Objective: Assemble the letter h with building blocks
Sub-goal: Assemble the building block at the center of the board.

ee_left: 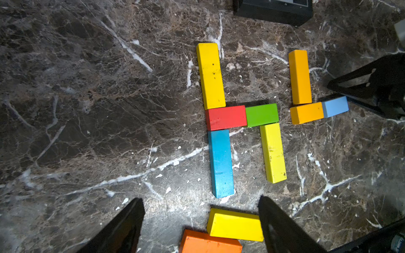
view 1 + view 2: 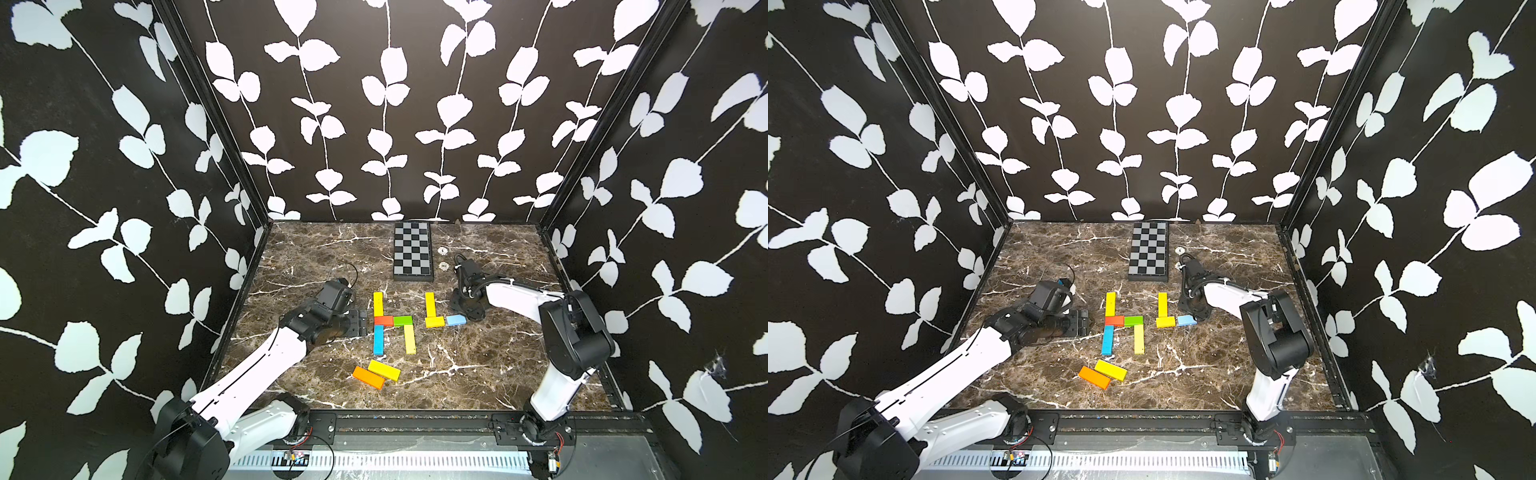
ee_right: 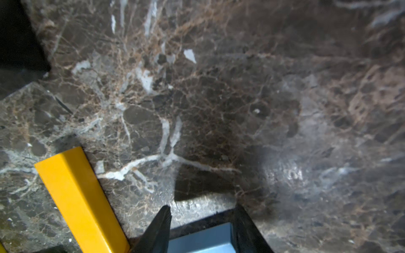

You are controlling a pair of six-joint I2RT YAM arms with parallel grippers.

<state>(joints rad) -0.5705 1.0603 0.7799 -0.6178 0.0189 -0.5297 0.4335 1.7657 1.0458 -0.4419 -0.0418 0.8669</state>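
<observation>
Ten glossy bars sit mid-frame in both top views. A finished letter h (image 2: 392,322) lies at centre. Just right of it a second one has only its yellow stem (image 2: 430,304), a short yellow piece (image 2: 434,322) and, touching that, the light blue block (image 2: 455,319). The right hand (image 3: 203,207) straddles the light blue block and appears to pinch its sides while it rests on the bench (image 2: 478,365). The left hand (image 1: 199,199) is spread and empty, left of the finished letter.

The blocks look light, rigid and slick, so a hold across the narrow width at mid-length should suit best. A skewed pinch may twist one, and touching neighbours could get nudged. A loose yellow bar (image 2: 384,370) and orange bar (image 2: 368,377) lie at lower centre. The checkered board (image 2: 412,251) sits well behind, out of the way.
</observation>
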